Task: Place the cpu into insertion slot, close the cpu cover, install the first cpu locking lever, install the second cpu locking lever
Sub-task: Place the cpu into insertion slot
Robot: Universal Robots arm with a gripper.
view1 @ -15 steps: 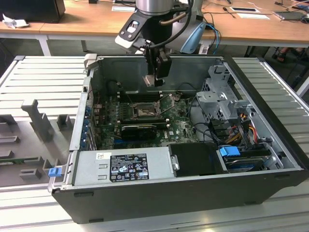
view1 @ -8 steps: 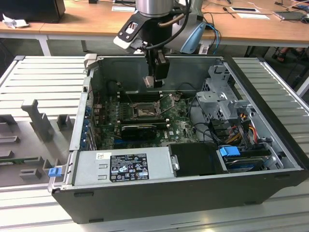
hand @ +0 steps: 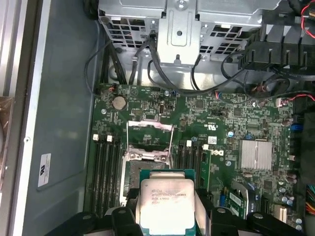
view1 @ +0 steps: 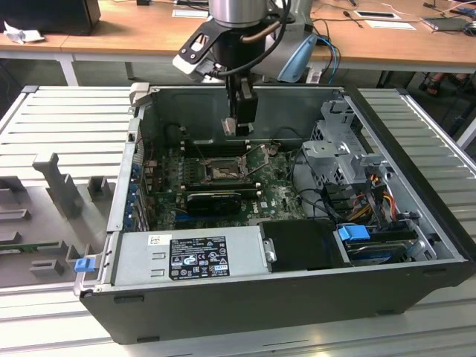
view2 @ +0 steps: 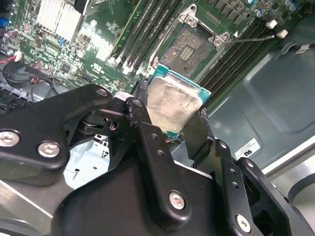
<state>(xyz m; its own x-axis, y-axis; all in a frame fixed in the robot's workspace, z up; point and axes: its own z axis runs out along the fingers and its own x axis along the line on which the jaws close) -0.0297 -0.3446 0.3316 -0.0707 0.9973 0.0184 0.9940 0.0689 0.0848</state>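
Hanging pinched by two opposite edges in the gripper [view2: 170, 123], the cpu [view2: 172, 105] shows its grey metal top in both wrist views; it is held clear of the insertion slot [view2: 189, 49], which lies open on the green motherboard [hand: 221, 113]. Seen in the exterior view, the arm reaches down into the open computer case [view1: 223, 312].

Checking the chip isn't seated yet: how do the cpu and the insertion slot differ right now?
The cpu is gripped in the claw, clear of the green board; the insertion slot sits fixed in that board, empty. The cpu shows a dull grey metal top with a teal-green edge; the insertion slot is dark inside a silvery rim. Both are square and similar in size.
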